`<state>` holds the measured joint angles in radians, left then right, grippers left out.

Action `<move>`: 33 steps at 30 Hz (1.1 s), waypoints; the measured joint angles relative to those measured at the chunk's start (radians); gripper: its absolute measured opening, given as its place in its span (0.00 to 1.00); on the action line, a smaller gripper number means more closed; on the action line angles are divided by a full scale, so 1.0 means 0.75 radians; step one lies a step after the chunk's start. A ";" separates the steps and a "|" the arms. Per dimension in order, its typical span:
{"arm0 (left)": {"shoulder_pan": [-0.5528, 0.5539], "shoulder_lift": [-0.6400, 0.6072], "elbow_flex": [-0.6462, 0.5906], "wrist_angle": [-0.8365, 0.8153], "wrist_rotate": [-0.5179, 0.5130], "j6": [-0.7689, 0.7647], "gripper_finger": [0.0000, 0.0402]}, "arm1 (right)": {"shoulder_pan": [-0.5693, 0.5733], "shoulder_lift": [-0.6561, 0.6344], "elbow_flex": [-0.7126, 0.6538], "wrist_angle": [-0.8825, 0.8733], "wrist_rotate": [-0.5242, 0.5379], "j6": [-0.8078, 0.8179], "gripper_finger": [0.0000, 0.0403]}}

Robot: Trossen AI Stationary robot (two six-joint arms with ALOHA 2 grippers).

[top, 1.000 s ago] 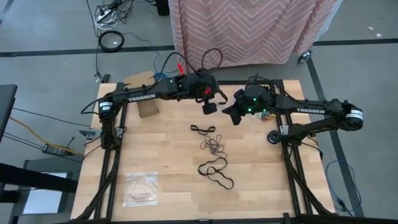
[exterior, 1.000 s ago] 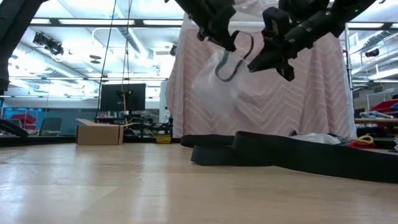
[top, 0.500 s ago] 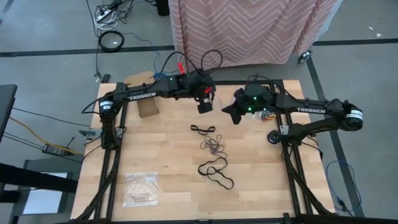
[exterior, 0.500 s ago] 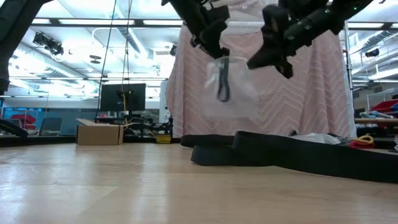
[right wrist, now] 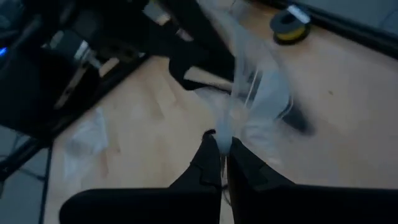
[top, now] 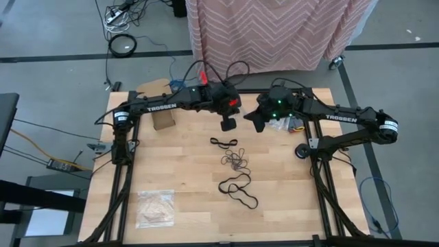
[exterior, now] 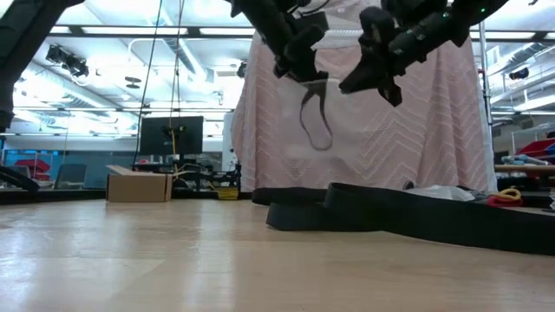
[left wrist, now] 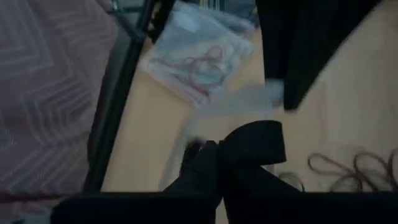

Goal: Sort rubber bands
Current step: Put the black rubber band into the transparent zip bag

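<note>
Nearest the table's front edge (top: 206,233), a clear bag of bands (top: 155,206) lies flat. Beyond it, mid-table, the rubber bands (top: 235,171) lie loose in three clusters. Farther back, above the table's far edge, the right gripper (right wrist: 222,144) is clenched on a clear plastic bag (right wrist: 258,87). Just beside it, the left gripper (top: 227,122) hangs with a black band (exterior: 315,117) dangling below; its grip cannot be told.

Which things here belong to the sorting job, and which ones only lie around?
Belong to the job:
- rubber bands on the table
- clear bag, pinched by right gripper
- left gripper

Lying about:
- cardboard box
- bag near the front edge
- yellow spool
</note>
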<state>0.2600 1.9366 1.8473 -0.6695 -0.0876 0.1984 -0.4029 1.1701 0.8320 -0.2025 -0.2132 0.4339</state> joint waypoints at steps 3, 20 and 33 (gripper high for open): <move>0.002 0.000 0.000 -0.003 0.053 -0.001 0.17 | -0.002 0.003 -0.001 0.007 0.004 0.001 0.00; 0.002 -0.022 0.179 -0.067 0.046 -0.054 0.44 | 0.002 -0.005 -0.001 -0.092 0.021 -0.037 0.00; 0.020 -0.064 0.216 -0.395 0.124 0.000 0.40 | 0.002 -0.060 -0.004 -0.374 0.250 -0.053 0.00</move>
<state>0.2749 1.8886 2.0094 -0.9658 0.0051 0.1983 -0.4014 1.1253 0.8291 -0.4831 -0.0256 0.3939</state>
